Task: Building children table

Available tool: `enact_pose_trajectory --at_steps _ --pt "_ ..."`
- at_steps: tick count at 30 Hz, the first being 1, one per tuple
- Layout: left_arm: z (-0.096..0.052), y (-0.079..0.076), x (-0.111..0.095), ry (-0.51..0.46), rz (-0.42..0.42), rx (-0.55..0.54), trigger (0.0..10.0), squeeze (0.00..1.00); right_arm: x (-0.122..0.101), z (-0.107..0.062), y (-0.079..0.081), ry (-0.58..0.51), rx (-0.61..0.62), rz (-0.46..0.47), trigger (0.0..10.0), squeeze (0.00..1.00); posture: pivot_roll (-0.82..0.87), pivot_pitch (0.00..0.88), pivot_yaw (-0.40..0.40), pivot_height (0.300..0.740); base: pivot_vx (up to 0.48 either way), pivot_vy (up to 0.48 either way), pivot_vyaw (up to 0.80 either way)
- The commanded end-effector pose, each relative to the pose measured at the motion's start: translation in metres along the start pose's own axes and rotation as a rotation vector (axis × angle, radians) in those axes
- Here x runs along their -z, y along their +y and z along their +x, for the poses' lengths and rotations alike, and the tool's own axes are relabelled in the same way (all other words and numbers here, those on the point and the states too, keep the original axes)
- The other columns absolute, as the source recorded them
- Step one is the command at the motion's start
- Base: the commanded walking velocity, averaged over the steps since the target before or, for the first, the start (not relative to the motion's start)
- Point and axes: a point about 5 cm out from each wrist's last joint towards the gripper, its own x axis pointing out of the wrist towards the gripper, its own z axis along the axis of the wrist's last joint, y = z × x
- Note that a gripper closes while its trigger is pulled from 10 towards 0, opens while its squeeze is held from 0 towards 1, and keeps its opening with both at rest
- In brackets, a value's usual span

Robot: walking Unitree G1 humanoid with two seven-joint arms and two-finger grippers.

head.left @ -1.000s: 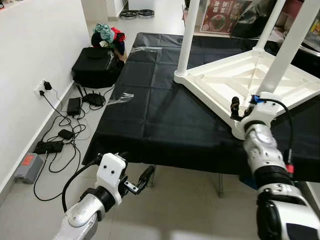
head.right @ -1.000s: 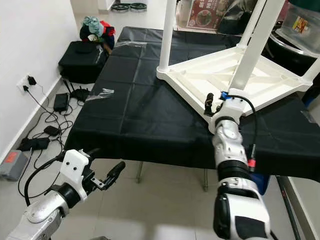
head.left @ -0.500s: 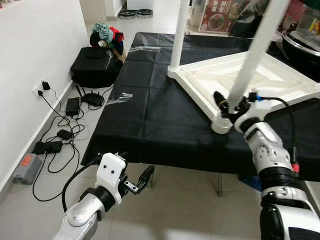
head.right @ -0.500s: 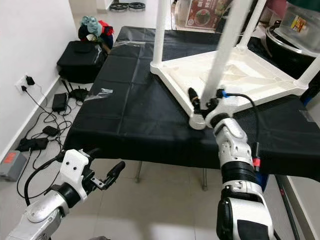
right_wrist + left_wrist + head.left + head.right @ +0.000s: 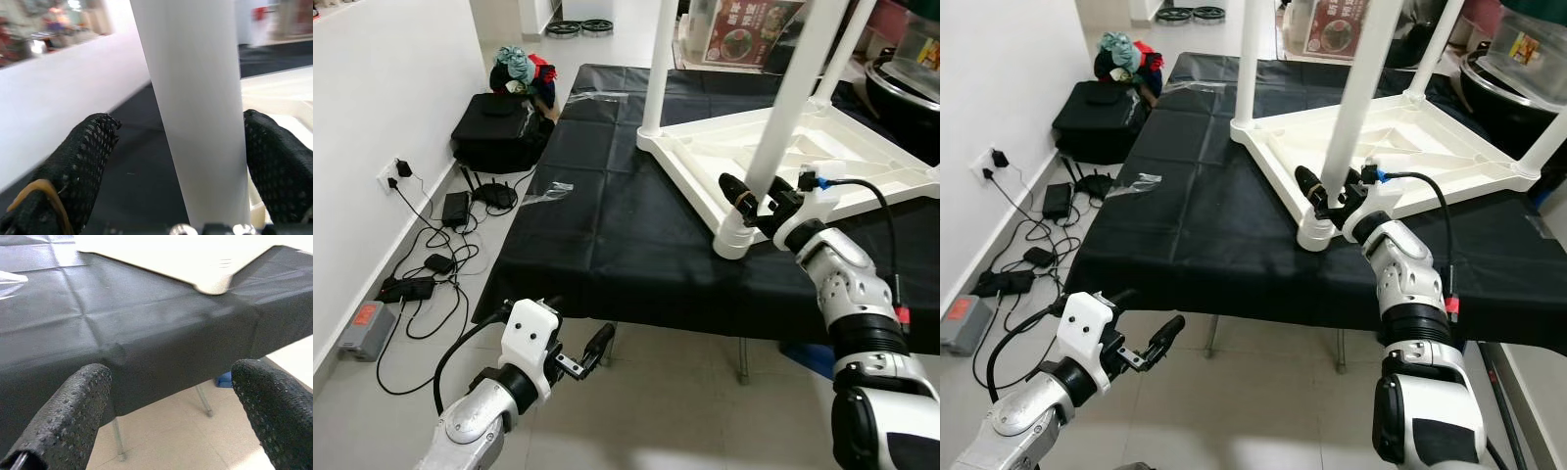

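Observation:
A white children's table [image 5: 822, 147] lies upside down on a black-clothed table [image 5: 607, 225], its legs pointing up. My right gripper [image 5: 759, 196] stands open around the base of the near leg [image 5: 788, 108], at the white table's near corner. In the right wrist view the leg [image 5: 195, 122] passes between the two fingers; one finger [image 5: 279, 166] lies against it and the other stands a little apart. My left gripper [image 5: 578, 338] hangs open and holds nothing, low in front of the cloth's edge [image 5: 146, 357].
On the floor to the left are a black bag [image 5: 499, 127], a pile of clothes [image 5: 521, 69], and cables with power adapters [image 5: 431, 264] below a wall socket [image 5: 396, 171]. A pot [image 5: 901, 78] stands at the far right. Metal table legs [image 5: 744, 362] show under the cloth.
The white table has slid and turned to the left on the cloth along with my right gripper, which now straddles the near leg. The left arm has not moved.

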Motion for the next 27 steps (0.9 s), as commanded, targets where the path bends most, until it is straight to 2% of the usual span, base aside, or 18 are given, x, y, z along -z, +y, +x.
enact_pose_trajectory --at_steps 1,5,11,15,18,23,27 --pt "0.001 -0.008 -0.004 -0.013 -0.029 0.051 10.0 0.00 0.000 0.006 0.016 0.014 -0.126 0.006 10.0 0.00 0.16 0.063 -0.051 0.740 0.000 0.000 0.00" --pt "0.002 -0.025 -0.007 -0.017 -0.060 0.164 10.0 0.00 -0.006 0.014 0.023 0.021 -0.204 -0.029 10.0 0.00 0.16 0.066 -0.048 0.740 0.000 0.000 0.00" --pt "0.001 -0.029 -0.006 -0.007 -0.070 0.201 10.0 0.00 -0.009 0.019 0.028 0.026 -0.252 -0.045 10.0 0.00 0.16 0.066 -0.049 0.740 0.000 0.000 0.00" --pt "-0.004 -0.036 -0.004 0.008 -0.099 0.262 10.0 0.00 -0.017 0.030 0.038 0.031 -0.310 -0.069 10.0 0.00 0.17 0.067 -0.055 0.740 0.000 0.000 0.00" --pt "-0.004 -0.037 -0.004 0.008 -0.103 0.268 10.0 0.00 -0.018 0.032 0.039 0.034 -0.315 -0.069 10.0 0.00 0.17 0.067 -0.055 0.740 0.000 0.000 0.00" --pt "-0.005 -0.043 -0.010 -0.003 -0.102 0.283 10.0 0.00 -0.022 0.048 0.045 0.057 -0.297 -0.117 10.0 0.00 0.18 0.090 -0.063 0.740 0.000 0.000 0.00" --pt "-0.006 -0.044 -0.012 -0.008 -0.103 0.280 10.0 0.00 -0.022 0.051 0.046 0.067 -0.309 -0.116 10.0 0.00 0.18 0.096 -0.067 0.740 0.000 0.000 0.00"
